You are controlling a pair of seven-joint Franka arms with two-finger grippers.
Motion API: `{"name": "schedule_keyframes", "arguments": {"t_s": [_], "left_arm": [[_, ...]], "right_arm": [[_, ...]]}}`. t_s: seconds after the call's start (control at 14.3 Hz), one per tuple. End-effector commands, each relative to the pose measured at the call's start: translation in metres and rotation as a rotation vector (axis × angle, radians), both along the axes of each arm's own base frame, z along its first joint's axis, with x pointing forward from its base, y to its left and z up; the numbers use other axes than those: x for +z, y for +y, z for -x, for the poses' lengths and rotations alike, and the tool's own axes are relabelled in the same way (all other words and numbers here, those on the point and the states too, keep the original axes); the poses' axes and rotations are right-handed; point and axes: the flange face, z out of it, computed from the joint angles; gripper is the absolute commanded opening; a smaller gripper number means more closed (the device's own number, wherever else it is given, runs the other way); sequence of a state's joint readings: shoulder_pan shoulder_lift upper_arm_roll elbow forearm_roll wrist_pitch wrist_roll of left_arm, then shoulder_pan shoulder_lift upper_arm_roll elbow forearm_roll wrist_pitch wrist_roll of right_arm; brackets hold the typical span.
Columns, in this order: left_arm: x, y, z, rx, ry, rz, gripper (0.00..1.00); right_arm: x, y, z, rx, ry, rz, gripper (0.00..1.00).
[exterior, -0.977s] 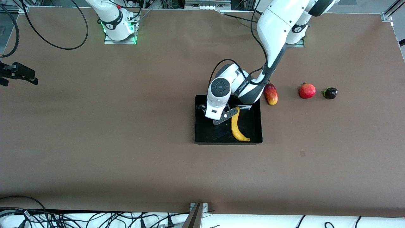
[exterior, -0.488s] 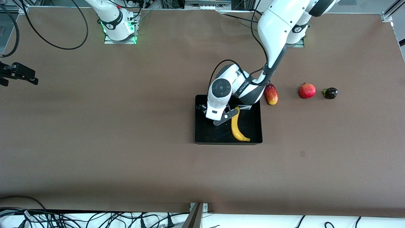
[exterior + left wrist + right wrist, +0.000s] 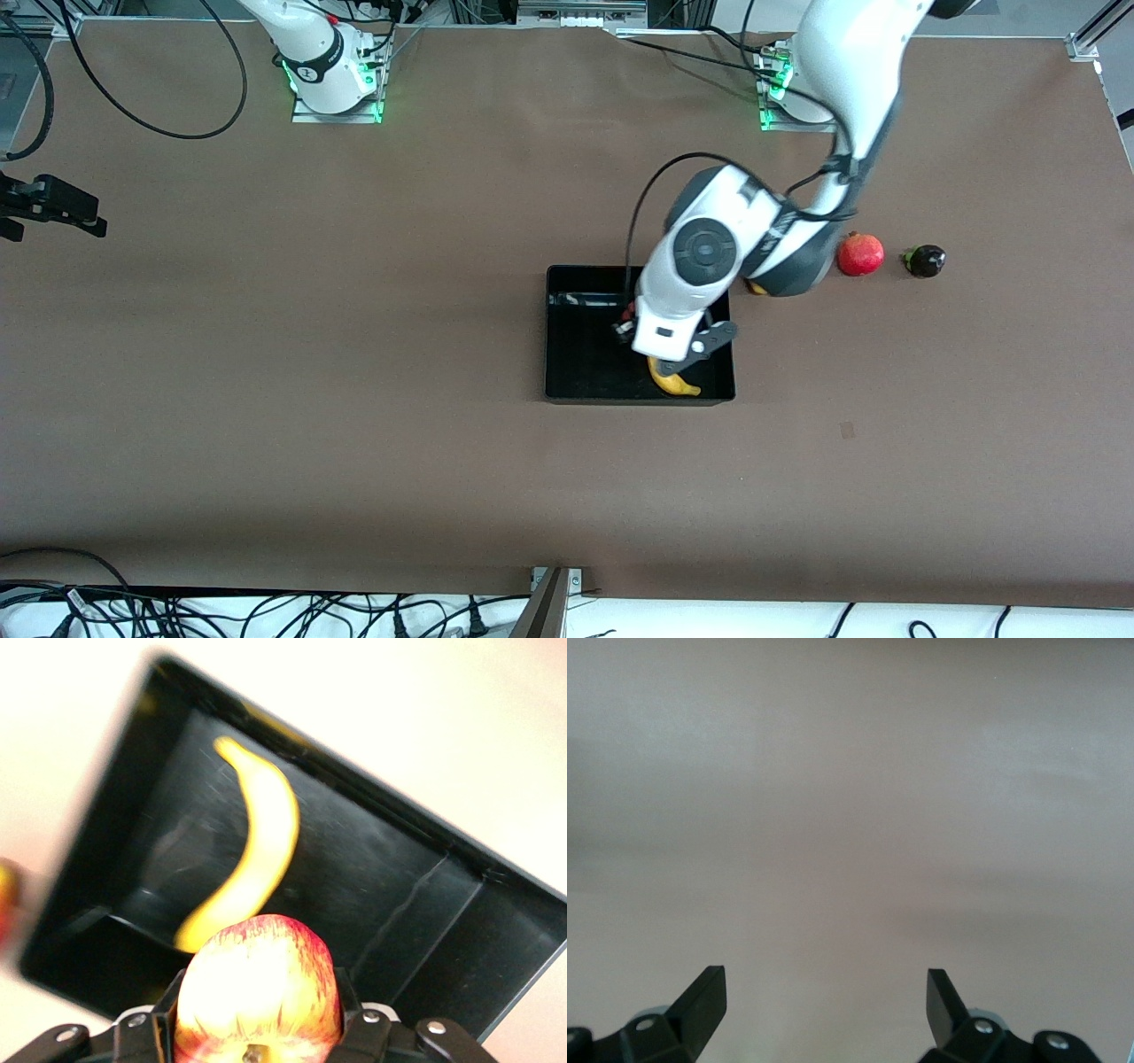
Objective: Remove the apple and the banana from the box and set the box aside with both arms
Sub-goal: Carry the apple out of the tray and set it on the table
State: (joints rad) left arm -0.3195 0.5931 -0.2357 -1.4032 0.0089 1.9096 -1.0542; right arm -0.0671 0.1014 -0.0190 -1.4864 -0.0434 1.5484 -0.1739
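The red-and-yellow streaked apple [image 3: 257,988] sits between the fingers of my left gripper [image 3: 257,1028], which is shut on it. In the front view this gripper [image 3: 671,353] hangs over the black box [image 3: 580,354], above the end toward the left arm's side; the apple is hidden there by the wrist. The yellow banana [image 3: 259,846] lies inside the box [image 3: 399,904]; only its tip [image 3: 675,384] shows under the hand in the front view. My right gripper [image 3: 824,1001] is open over bare brown table with nothing between its fingers.
A red pomegranate [image 3: 860,254] and a small dark fruit [image 3: 925,260] lie in a row toward the left arm's end. A sliver of the mango [image 3: 754,287] peeks from under the left arm's wrist. Cables run along the table's near edge.
The left arm has risen and swung toward its own end of the box. It now covers most of the banana and the mango. The right arm has not moved.
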Motion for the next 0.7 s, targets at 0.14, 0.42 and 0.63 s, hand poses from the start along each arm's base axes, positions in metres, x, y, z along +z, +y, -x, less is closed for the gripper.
{"name": "schedule_keyframes", "arguments": {"t_s": [0.14,0.42,0.63], "left_arm": [[0.009,0.134,-0.038,-0.157,0.066,0.047,0.00],[-0.037,0.247,-0.060,-0.316,0.095,0.050,0.00],[-0.072,0.298,-0.069,-0.354,0.067,0.027,0.00]], "right_arm": [[0.005,-0.001,-0.001,-0.013,0.002,-0.013,1.00],[0.005,-0.001,-0.001,-0.013,0.002,-0.013,1.00],[0.005,-0.001,-0.001,-0.013,0.002,-0.013,1.00]]}}
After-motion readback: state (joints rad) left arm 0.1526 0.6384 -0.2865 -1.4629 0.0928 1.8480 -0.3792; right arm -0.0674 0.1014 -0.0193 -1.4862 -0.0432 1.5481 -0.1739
